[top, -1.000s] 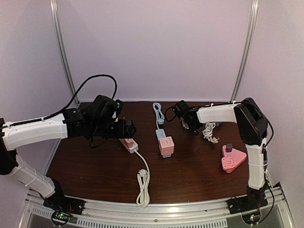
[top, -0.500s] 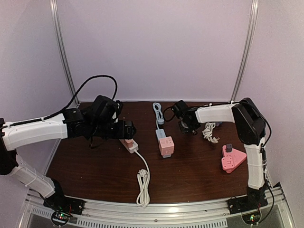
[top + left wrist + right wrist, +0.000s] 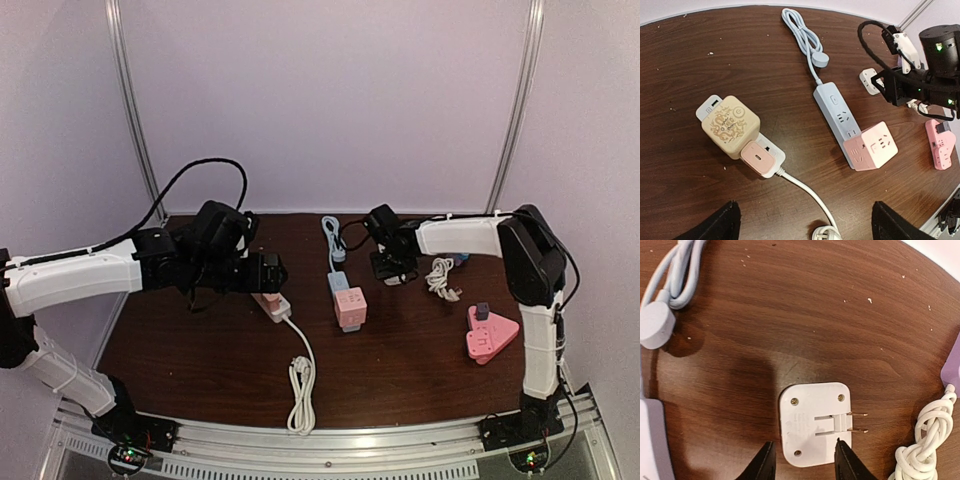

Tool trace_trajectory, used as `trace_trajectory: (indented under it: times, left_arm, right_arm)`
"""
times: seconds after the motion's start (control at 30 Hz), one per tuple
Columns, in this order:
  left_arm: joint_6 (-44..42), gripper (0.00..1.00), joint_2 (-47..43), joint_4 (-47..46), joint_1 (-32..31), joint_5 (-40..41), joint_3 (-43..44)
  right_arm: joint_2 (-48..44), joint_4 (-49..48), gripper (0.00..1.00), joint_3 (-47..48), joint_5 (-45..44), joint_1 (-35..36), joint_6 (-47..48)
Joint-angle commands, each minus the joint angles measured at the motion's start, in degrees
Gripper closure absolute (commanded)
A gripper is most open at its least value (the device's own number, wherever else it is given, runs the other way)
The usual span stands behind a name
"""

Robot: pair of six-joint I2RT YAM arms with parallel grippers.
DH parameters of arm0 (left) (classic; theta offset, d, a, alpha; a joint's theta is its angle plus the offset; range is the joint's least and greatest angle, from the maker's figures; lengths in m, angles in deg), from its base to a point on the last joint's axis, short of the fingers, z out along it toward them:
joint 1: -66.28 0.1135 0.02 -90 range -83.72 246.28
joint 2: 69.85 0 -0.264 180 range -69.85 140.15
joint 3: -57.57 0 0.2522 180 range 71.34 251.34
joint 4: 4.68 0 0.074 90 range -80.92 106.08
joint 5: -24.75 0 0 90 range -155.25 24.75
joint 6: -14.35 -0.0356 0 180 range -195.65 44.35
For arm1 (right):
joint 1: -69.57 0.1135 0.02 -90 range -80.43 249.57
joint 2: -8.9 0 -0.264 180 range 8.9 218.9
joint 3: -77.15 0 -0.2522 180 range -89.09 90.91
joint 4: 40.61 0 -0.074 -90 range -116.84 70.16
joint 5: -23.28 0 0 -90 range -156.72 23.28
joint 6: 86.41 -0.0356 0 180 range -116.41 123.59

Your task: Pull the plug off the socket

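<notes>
Right hand (image 3: 805, 464) is released, fingers spread, low over the near edge of the white square plastic plug (image 3: 815, 422). That plug lies flat on the dark brown wooden counter (image 3: 790, 315) w/ its two metal prongs pointing sideways, out of any socket. One fingertip overlaps the plug's corner, the other sits just beside its edge. Both tips are cut off at the frame bottom, so contact can't be told. In the top view part of the plug shows just below the hand. A coiled white cable (image 3: 922, 440) lies near the prongs, partly cut off.

Left hand (image 3: 809, 224) is also released, nothing btwn its fingers, only two dark tips showing. It hangs above the white power strip (image 3: 776, 154), most of which is hidden under a beige cube adapter w/ a dragon pattern (image 3: 730, 125). A grey-blue power strip (image 3: 837, 110) carries a pink cube socket (image 3: 871, 146) at its end. A pink triangular socket (image 3: 940, 150) lies near the right edge.
</notes>
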Motion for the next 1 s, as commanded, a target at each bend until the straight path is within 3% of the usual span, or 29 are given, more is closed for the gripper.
trace_trajectory:
  times: [0.0,0.27,0.5,0.97]
  left_arm:
    - [-0.6,0.07,0.1,-1.9,0.5,0.4,0.0]
    - [-0.5,0.06,0.4,-2.1,0.4,0.5,0.1]
    - [-0.1,0.05,-0.3,-2.0,0.9,1.6,-0.4]
    - [0.6,0.02,-4.0,-3.0,4.0,0.6,-4.3]
  right_arm:
    - [-7.2,0.5,0.55,-0.6,5.6,-0.2,-2.7]
    - [-14.7,3.7,0.37,-3.3,11.2,3.1,-8.8]
    - [-20.6,-0.9,0.25,-9.1,15.6,9.2,-13.6]
    - [-16.7,2.0,0.14,-9.7,9.2,19.2,-17.8]
